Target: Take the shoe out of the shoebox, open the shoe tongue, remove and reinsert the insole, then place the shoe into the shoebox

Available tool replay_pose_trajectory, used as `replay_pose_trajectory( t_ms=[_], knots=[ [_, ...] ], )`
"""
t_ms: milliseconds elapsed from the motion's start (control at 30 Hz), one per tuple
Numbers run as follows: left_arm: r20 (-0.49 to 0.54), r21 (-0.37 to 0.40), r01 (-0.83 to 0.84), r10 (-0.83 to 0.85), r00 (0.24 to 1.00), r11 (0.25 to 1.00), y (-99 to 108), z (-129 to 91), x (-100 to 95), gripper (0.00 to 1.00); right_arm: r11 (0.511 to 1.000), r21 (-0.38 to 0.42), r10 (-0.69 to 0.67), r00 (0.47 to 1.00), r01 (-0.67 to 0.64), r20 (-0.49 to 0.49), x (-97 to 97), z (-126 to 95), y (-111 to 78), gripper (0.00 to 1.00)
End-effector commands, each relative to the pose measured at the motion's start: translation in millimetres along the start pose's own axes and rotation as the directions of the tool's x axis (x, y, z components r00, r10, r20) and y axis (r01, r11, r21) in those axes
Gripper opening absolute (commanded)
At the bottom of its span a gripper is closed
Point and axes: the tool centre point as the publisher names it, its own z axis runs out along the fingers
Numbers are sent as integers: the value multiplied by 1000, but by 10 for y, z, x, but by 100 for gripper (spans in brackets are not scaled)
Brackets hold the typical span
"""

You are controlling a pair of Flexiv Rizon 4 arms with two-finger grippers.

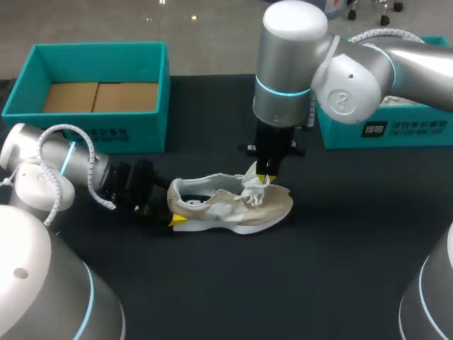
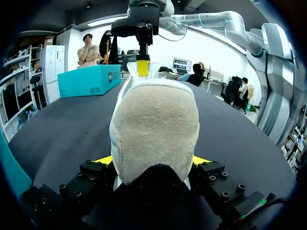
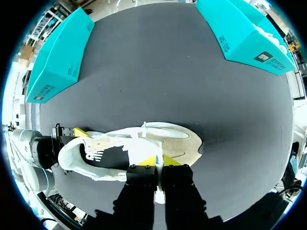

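Note:
A beige and white shoe (image 1: pixel 233 205) lies upright on the black table, toe pointing right. My left gripper (image 1: pixel 173 212) comes in low from the left and clasps the heel, one yellow tip on each side. In the left wrist view the heel (image 2: pixel 153 129) fills the space between its fingers (image 2: pixel 103 159). My right gripper (image 1: pixel 263 177) hangs straight down over the middle of the shoe, shut on the white tongue (image 1: pixel 251 185). The right wrist view looks down into the shoe (image 3: pixel 144 148), with the right gripper (image 3: pixel 159 160) pinching white material at the opening.
An open teal shoebox (image 1: pixel 127 127) with a cardboard floor stands at the back left. A second teal box part (image 1: pixel 382 131) sits at the back right, under my right arm. Bare black table (image 1: pixel 283 283) lies in front of the shoe.

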Motion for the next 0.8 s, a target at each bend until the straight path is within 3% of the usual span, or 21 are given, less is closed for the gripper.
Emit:
replay_pose_trajectory(
  t_ms=[33,300,400,433,533,733,800],
  knots=[
    [-1,-5,0,0,1000,1000,38,43,-21,0,1000,-7,-1,998,0,-58,-99,107,-10,12],
    [-1,-5,0,0,1000,1000,38,43,-21,0,1000,-23,13,998,-15,-59,-128,271,-35,25],
    [-1,-5,0,0,1000,1000,38,43,-21,0,999,-20,28,999,-29,-47,-139,317,-48,36],
    [-1,-5,0,0,1000,1000,38,43,-21,0,999,-20,31,999,-32,-39,-143,330,-57,44],
    [-1,-5,0,0,1000,1000,38,43,-21,0,999,-20,42,999,-42,-24,-156,346,-70,50],
    [-1,-5,0,0,1000,1000,38,43,-21,0,998,-19,54,999,-54,-3,-178,356,-89,100],
    [-1,-5,0,0,1000,1000,38,43,-21,0,998,-29,58,998,-58,4,-189,309,-99,100]
  ],
)
